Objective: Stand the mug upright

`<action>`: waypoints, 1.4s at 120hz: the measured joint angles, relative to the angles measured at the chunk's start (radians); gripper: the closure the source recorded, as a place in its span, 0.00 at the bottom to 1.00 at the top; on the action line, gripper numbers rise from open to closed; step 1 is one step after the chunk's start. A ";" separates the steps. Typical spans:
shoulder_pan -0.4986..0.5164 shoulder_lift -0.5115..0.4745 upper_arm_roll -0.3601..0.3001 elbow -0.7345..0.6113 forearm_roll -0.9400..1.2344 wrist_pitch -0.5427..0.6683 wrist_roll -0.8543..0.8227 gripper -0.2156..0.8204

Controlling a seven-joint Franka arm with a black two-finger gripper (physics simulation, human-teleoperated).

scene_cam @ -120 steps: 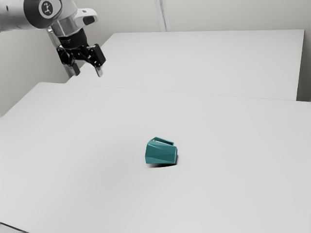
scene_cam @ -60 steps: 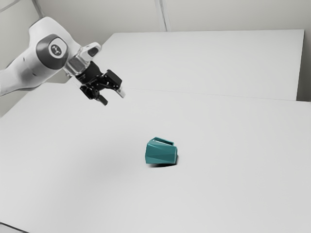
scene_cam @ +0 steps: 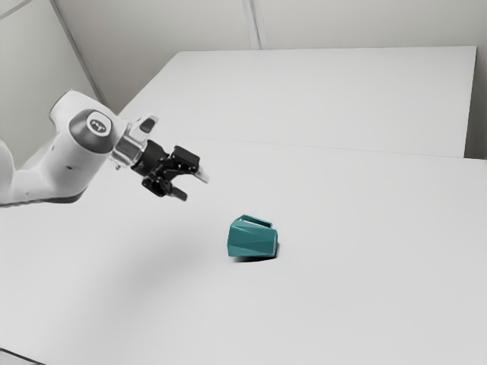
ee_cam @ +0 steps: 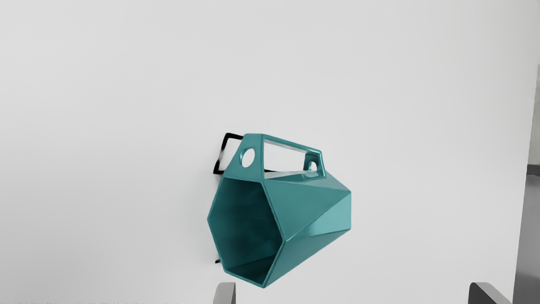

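Well, the teal mug (scene_cam: 253, 240) lies on its side on the white table (scene_cam: 342, 266). The gripper (scene_cam: 192, 187) is up near it, fingers wide apart, holding nothing. Grabbing, tipping and standing it up are left. Its handle (ee_cam: 254, 143) could get in the way. A pale wall (scene_cam: 342, 23) is well behind.

The light is bright and even, falling from above, and the exterior view's table (scene_cam: 365, 304) is almost white; the wall (scene_cam: 358, 23) at twelve o'clock is greyer. A broad, soft-edged shade dims the table at eight o'clock, below the arm (scene_cam: 72, 167). A narrow dark shadow hugs the mug (scene_cam: 253, 242) at six o'clock. In the wrist view, taking the handle (ee_cam: 253, 145) as the mug's twelve, a hard black shadow outline (ee_cam: 234, 136) lies at eleven, pale sheen sits at three, and the hollow at eight falls into deep shade.
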 joint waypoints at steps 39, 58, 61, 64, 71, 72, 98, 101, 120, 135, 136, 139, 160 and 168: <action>0.000 0.051 -0.001 -0.035 -0.058 0.009 0.046 0.21; -0.001 0.090 -0.002 -0.035 -0.064 0.013 0.064 0.21; -0.001 0.097 -0.002 -0.035 -0.066 0.013 0.067 0.21; 0.000 0.104 -0.002 -0.035 -0.070 0.014 0.071 0.21; 0.000 0.124 -0.002 -0.034 -0.095 0.015 0.084 0.21; 0.000 0.126 -0.002 -0.034 -0.099 0.016 0.086 0.21; 0.000 0.171 -0.006 -0.035 -0.202 0.019 0.157 0.21; -0.001 0.175 -0.008 -0.035 -0.208 0.019 0.164 0.21; -0.002 0.192 -0.027 -0.034 -0.235 0.021 0.205 0.21; -0.006 0.206 -0.043 -0.033 -0.255 0.023 0.233 0.21; -0.007 0.207 -0.043 -0.033 -0.257 0.023 0.235 0.21; -0.007 0.210 -0.046 -0.032 -0.261 0.023 0.240 0.21; -0.007 0.221 -0.059 -0.032 -0.302 0.025 0.280 0.21; -0.007 0.225 -0.062 -0.032 -0.327 0.025 0.300 0.21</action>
